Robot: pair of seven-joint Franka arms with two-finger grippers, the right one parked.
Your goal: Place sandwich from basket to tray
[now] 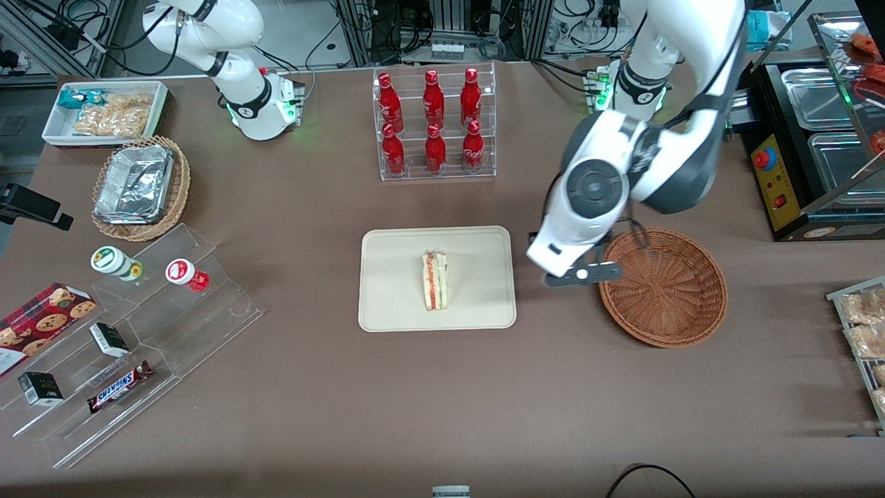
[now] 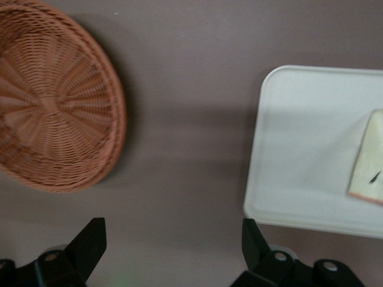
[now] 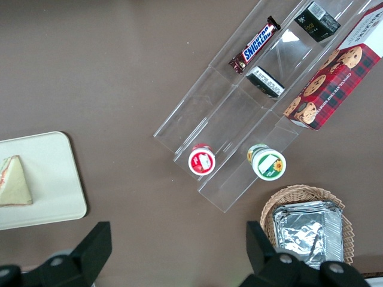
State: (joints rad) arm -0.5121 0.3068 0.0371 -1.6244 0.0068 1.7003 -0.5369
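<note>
The sandwich [image 1: 435, 280] lies on its side in the middle of the cream tray [image 1: 387, 311], its red and green filling showing along the cut edge. The reddish-brown wicker basket [image 1: 664, 287] stands beside the tray, toward the working arm's end, with nothing in it. My left gripper [image 2: 172, 245] hovers open over the bare brown table in the gap between basket [image 2: 54, 101] and tray [image 2: 299, 149], holding nothing. In the front view the dark fingers show below the wrist [image 1: 563, 249]. A corner of the sandwich [image 2: 369, 164] shows on the tray in the left wrist view.
A clear rack of red bottles [image 1: 434, 124] stands farther from the front camera than the tray. Toward the parked arm's end are a stepped acrylic shelf [image 1: 138, 332] with snacks, a tan foil-filled basket [image 1: 138, 187] and a white bin [image 1: 104, 114]. A metal food case [image 1: 816, 138] flanks the working arm.
</note>
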